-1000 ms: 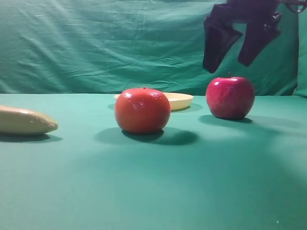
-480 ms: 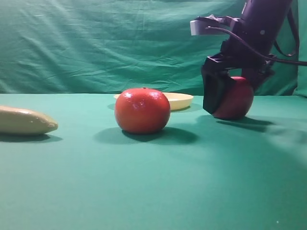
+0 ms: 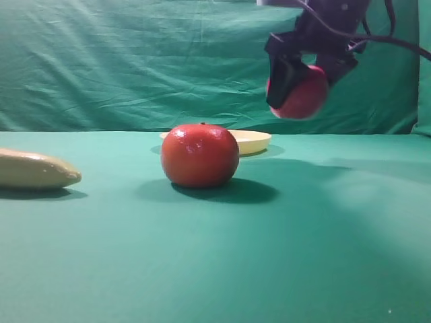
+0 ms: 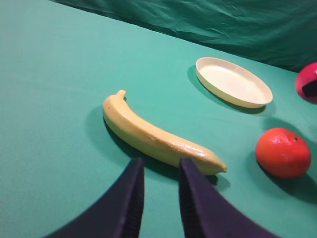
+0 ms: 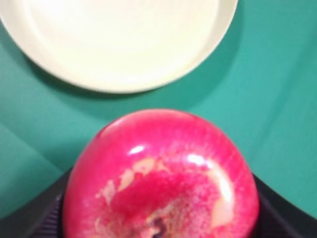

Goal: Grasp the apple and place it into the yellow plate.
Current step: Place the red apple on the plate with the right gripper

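Since a moment ago the apple [image 3: 305, 93] has left the surface [image 3: 269, 256] and now hangs in the air, carried by the right gripper [image 3: 301, 81]; half a second back it was still sitting on the green cloth with the jaws around it. Those jaws are clamped on both flanks of the fruit, and the right wrist view shows the dark pads pressed against its lower sides. In that same view the yellow plate [image 5: 89, 64] lies just ahead of the apple, with a strip of bare green between the plate's near rim and the fruit.

From the exterior high view the apple floats well above the plate [image 3: 252, 141], to the right of it, with open air beneath. An orange-red round fruit [image 3: 200, 155] stands in front of the plate's left half, hiding part of its rim. A banana [image 3: 34, 169] lies well apart at the far left edge.

Over on the other side, the left gripper [image 4: 158, 198] hovers just short of the banana [image 4: 156, 139], holding nothing, its jaws nearly together with a narrow gap between them.
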Robot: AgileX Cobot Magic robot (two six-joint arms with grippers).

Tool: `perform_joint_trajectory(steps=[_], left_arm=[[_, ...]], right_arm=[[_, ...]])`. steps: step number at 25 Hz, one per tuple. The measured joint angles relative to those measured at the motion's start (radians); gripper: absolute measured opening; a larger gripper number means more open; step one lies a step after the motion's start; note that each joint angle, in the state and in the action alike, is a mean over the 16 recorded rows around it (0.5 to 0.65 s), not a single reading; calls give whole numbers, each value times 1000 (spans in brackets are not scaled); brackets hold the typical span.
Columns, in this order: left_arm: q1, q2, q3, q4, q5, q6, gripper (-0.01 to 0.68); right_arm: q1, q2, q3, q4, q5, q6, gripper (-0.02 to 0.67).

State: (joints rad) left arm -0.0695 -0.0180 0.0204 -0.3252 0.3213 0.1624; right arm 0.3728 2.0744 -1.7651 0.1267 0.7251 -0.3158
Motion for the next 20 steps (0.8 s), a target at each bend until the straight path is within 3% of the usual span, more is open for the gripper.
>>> perform_joint_trajectory(steps=[9, 20], left_arm=[[0, 0, 0, 0, 0, 0, 157], [0, 0, 0, 0, 0, 0, 157]], right_arm=[[53, 187, -217, 41, 76, -21, 510], [97, 271, -257, 45, 74, -42, 535]])
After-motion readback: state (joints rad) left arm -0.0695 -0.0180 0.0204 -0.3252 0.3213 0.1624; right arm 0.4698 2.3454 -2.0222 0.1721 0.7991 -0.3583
